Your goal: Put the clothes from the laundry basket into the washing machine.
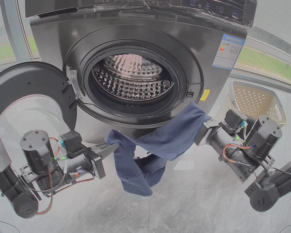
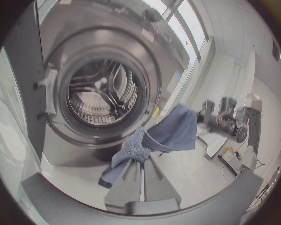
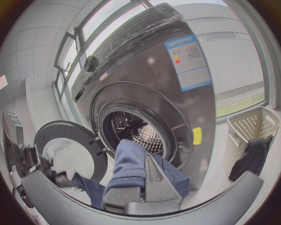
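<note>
blue garment held at both ends, short of the drum

my left claw (image 2: pixel 142 160) is closed on a bunched corner of the blue garment (image 1: pixel 160 140). my right claw (image 3: pixel 140 170) is closed on the opposite end, with cloth wrapped over one finger. the garment hangs between the two in front of the washing machine (image 1: pixel 137 31), below the open drum (image 1: pixel 132 79), its middle sagging toward the floor (image 1: pixel 141 218). the door (image 1: pixel 28 85) stands swung open on my left. the laundry basket (image 1: pixel 257 99) sits beside the machine on my right, with a dark garment (image 3: pixel 253 158) draped over its rim.

assessment: the blue garment looks light, limp and knitted. it folds under its own weight, will not hold a shape and is not fragile. i judge slip risk low while the pinch is on bunched fabric. the hanging middle could catch on the door opening, so both ends should go in high and the slack should follow. the dark garment is best taken at its fold on the rim.
</note>
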Controlling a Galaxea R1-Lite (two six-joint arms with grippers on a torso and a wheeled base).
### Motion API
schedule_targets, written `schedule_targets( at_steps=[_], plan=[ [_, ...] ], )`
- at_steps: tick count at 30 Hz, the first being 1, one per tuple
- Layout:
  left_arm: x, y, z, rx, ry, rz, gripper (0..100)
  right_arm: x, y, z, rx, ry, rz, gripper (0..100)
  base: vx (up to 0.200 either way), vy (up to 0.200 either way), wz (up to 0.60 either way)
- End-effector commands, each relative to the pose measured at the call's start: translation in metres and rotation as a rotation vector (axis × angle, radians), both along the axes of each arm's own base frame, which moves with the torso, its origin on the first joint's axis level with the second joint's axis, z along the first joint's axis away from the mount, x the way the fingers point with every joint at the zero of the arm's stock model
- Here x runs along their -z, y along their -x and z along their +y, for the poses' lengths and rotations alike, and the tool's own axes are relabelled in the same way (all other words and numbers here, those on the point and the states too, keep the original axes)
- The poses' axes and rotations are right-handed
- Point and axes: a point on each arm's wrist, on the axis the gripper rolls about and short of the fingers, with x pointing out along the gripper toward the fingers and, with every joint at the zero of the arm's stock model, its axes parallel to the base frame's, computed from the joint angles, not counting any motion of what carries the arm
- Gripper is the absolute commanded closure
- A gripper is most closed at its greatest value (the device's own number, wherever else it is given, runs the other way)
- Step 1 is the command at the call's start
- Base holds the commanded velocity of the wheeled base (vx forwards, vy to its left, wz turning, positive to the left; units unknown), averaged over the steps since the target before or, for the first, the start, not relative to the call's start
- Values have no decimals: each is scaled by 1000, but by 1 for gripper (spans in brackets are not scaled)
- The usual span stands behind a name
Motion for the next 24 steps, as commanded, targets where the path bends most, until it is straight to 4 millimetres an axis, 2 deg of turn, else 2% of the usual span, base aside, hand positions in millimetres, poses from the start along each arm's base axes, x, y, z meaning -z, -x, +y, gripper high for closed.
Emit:
schedule_targets(
  at_steps=[1,7,12,19,24],
  plan=[
    [-49,17,39,-61,90,-159,100,-2,27,-31,8,8,18,100,0,0,0],
    [-68,3,49,-119,157,-212,100,3,28,-34,18,24,33,100,0,0,0],
    [-79,8,52,-119,182,-247,100,2,31,-38,30,32,15,100,0,0,0],
    [-82,9,52,-125,187,-257,100,-9,40,-42,31,32,-36,100,0,0,0],
    [-86,9,51,-121,195,-276,100,1,43,-46,38,59,5,100,0,0,0]
  ],
)
